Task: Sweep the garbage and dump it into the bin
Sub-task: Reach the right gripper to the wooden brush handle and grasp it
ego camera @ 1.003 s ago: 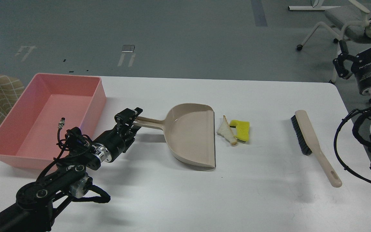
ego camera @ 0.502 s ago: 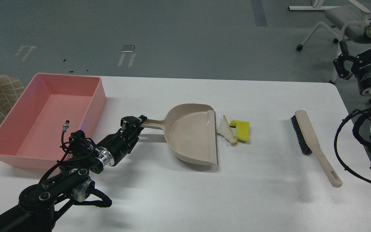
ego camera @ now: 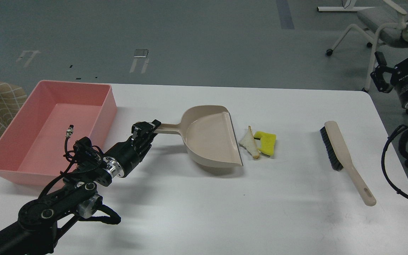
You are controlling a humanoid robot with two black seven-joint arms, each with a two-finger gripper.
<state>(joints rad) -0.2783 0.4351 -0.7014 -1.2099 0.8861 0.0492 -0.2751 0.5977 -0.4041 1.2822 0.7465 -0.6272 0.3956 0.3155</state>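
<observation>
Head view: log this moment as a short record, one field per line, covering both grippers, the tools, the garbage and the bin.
left gripper: shut on the dustpan handle
dustpan: lip facing the scraps, close beside the bread
bread slice: on the table, touching the sponge piece
sponge piece: yellow, right of the bread
brush: lying untouched, bristles to the left
bin: pink, nothing seen inside
right gripper: raised off the table's right edge, state unclear
</observation>
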